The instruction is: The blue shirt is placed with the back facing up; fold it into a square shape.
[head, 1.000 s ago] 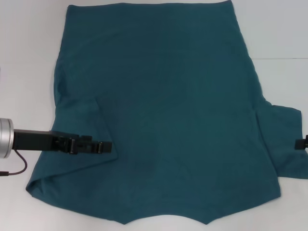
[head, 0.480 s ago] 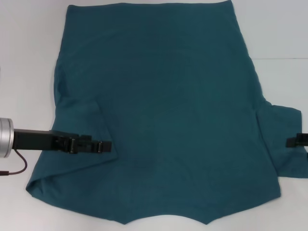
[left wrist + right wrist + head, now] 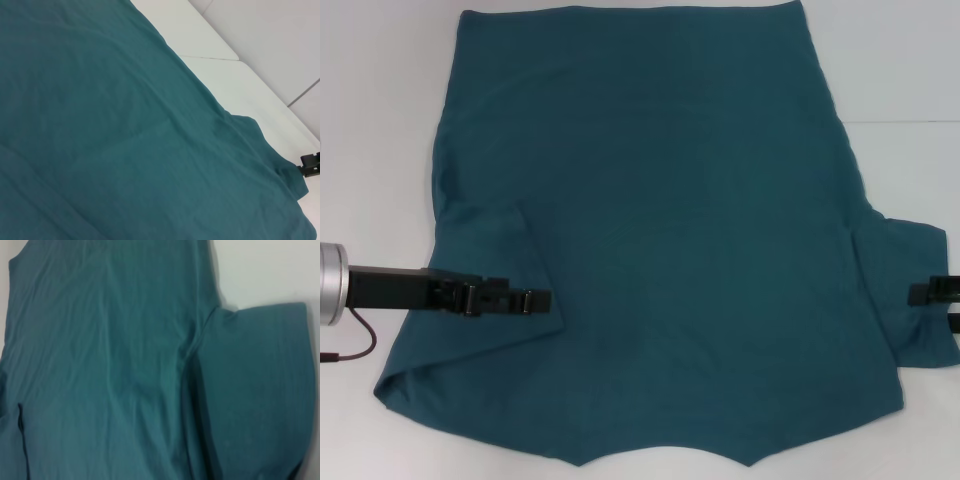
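The blue shirt (image 3: 680, 230) lies spread flat on the white table, plain side up, with its hem at the far end. Its left sleeve (image 3: 485, 250) is folded inward over the body. My left gripper (image 3: 548, 299) reaches in from the left, low over the edge of that folded sleeve. The right sleeve (image 3: 905, 270) still sticks out sideways, and my right gripper (image 3: 920, 293) pokes in from the right edge over it. The left wrist view shows the shirt (image 3: 125, 140) and the right gripper (image 3: 309, 165) far off. In the right wrist view lie the shirt (image 3: 110, 365) and the right sleeve (image 3: 255, 385).
Bare white table (image 3: 380, 120) borders the shirt on both sides, with a seam line at the right (image 3: 910, 122). A dark red cable (image 3: 355, 345) hangs from my left arm near the table's left edge.
My right gripper has slid slightly leftward over the right sleeve. My left gripper has stayed in place. The shirt has not visibly moved.
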Available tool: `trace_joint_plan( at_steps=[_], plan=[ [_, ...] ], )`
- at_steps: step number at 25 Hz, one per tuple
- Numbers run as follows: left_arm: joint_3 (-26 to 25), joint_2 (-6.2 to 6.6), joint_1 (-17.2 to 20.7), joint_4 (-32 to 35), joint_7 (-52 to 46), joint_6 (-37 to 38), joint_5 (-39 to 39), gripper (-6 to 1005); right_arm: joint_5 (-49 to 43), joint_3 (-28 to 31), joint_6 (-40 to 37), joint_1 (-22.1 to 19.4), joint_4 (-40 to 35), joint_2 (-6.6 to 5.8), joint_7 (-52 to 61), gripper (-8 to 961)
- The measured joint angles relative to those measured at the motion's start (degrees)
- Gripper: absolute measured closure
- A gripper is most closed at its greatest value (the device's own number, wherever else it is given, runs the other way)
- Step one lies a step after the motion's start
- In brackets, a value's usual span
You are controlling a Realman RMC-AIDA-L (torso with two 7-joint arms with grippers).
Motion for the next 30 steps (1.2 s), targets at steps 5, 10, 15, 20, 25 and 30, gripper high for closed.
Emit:
trace_joint_plan(
  at_steps=[5,10,15,20,25,30],
  plan=[
    [0.14,0.00,-0.11,0.00,-0.54,0.00,0.00,78,-0.10,0.01,0.07,-0.11,0.00,-0.03,0.04,202],
    [0.30,0.00,-0.18,0.00,-0.60,0.00,0.00,78,-0.17,-0.02,0.07,-0.15,0.00,-0.13,0.06,354],
    [0.35,0.00,-0.18,0.00,-0.61,0.00,0.00,78,-0.23,-0.02,0.07,-0.36,0.00,-0.30,0.16,500],
    [0.34,0.00,-0.18,0.00,-0.61,0.01,0.00,78,-0.28,-0.02,0.04,-0.53,0.00,-0.32,0.16,682],
    [0.34,0.00,-0.16,0.00,-0.61,0.01,0.00,78,-0.44,-0.03,0.03,-0.59,0.00,-0.37,0.16,895],
    [0.33,0.00,-0.02,0.00,-0.61,0.01,0.00,78,-2.26,-0.09,0.29,-0.64,-0.78,-0.64,-0.28,949]
  ],
)
